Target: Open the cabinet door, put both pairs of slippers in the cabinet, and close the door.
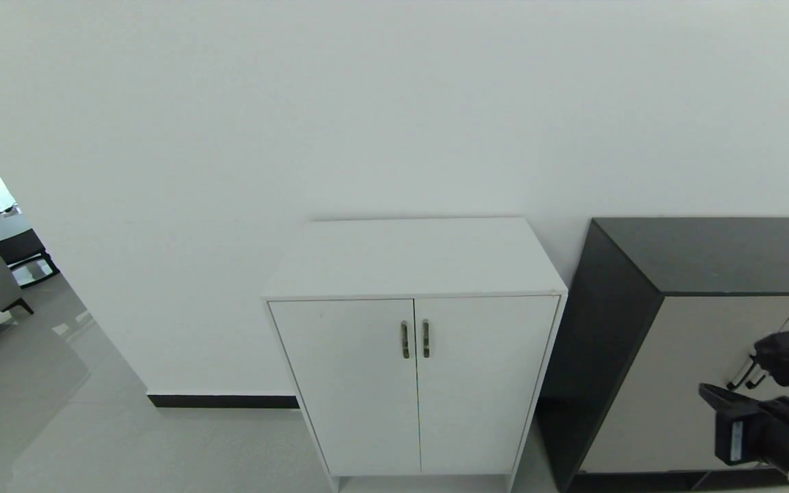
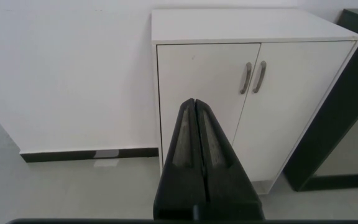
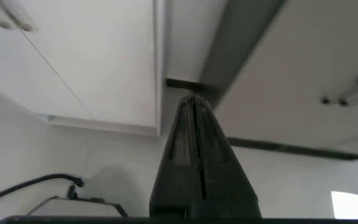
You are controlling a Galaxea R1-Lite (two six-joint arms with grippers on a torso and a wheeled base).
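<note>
The white two-door cabinet (image 1: 414,383) stands shut against the wall (image 1: 394,103). Left tool (image 2: 195,102) and right tool (image 3: 192,98) are closed, empty (open one first). It seems best to grip a slim metal handle (image 1: 405,339) squarely, pulling along the door's arc.

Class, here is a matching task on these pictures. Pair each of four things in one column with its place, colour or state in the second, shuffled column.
Column one:
1. white cabinet
2. dark cabinet
3. left hand
4. handles

Column two:
A. fingers pressed together
B. upright pair where the two doors meet
C. both doors closed
D. black top, against the wall at the right

Pairs: 1-C, 2-D, 3-A, 4-B
</note>
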